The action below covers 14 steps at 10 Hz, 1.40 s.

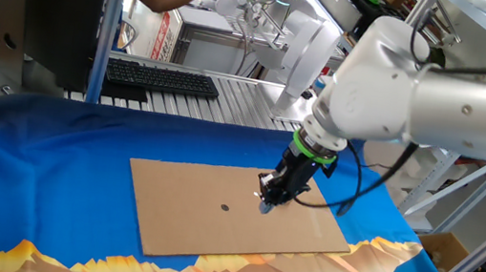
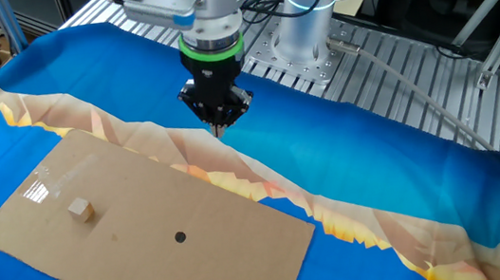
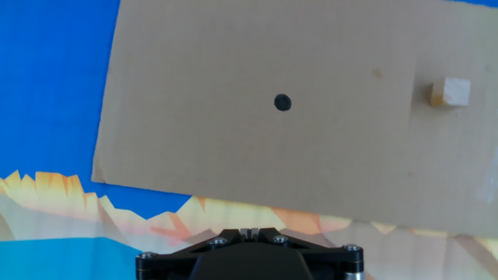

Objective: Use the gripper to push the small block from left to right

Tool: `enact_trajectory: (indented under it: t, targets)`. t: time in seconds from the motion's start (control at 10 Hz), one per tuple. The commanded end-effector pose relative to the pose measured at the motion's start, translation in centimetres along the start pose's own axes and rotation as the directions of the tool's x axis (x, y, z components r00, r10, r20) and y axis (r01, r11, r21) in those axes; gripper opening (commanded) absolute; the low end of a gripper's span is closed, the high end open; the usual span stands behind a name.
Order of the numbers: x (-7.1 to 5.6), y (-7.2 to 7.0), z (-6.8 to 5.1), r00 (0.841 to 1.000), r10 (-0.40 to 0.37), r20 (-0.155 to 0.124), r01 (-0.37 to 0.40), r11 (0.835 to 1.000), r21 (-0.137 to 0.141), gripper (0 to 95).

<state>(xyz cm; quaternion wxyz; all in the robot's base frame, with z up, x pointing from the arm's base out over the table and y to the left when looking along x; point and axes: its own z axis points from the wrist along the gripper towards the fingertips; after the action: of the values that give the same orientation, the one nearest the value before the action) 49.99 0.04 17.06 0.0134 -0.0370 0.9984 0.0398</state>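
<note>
**Ana:** One small block [image 2: 82,210] is all that matters here, and it sits alone on the cardboard sheet [image 2: 234,247], well apart from the hand [image 2: 219,125].

**Ben:** Why nothing gripped?

**Ana:** Pushing needs no grasp. The hand's fingers are drawn fully together into a single black point with nothing between them, which I'd judge makes a firm nudging tip.

**Ben:** And the flat sheet?

**Ana:** Probably a smooth lane over the blue cloth [image 2: 397,170] on the tabletop, so the block slides without snagging. A black dot [image 2: 180,237] marks the sheet between block and hand side.

**Ben:** The pose?

**Ana:** The arm [image 1: 443,89] reaches over from the side, the wrist bent so the hand points straight down, green ring [image 2: 213,55] just above it. It hangs near the sheet's long edge; the tip is well above the surface, not touching it.
</note>
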Motion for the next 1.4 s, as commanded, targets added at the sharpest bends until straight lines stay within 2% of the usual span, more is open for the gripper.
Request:
enact_trajectory:
  t: [0.1, 0.4, 0.5, 0.6, 0.7, 0.8, 0.9, 1.0, 1.2, 1.4]
  targets:
    - [0.27, 0.02, -0.08, 0.997, 0.059, 0.040, -0.059, 0.998, 0.006, 0.0]
    - [0.27, 0.02, -0.08, 0.990, 0.132, 0.039, -0.133, 0.991, 0.008, 0.0]
    - [0.27, 0.02, -0.08, 0.988, 0.145, 0.045, -0.148, 0.987, 0.068, 0.0]
    - [0.27, 0.02, -0.08, 0.991, 0.121, 0.050, -0.126, 0.986, 0.111, 0.0]
    - [0.27, 0.02, -0.08, 0.988, 0.140, 0.065, -0.143, 0.988, 0.052, 0.0]
    - [0.27, 0.02, -0.08, 0.992, 0.116, 0.042, -0.115, 0.993, -0.007, 0.0]
    - [0.27, 0.02, -0.08, 0.991, 0.121, 0.060, -0.121, 0.993, -0.003, 0.0]
    - [0.27, 0.02, -0.08, 0.992, 0.110, 0.069, -0.111, 0.994, 0.016, 0.0]
    - [0.22, -0.05, 0.34, 0.990, 0.114, 0.085, -0.116, 0.993, 0.013, 0.0]
    - [0.20, -0.09, 0.58, 0.991, 0.112, 0.076, -0.113, 0.994, 0.002, 0.0]
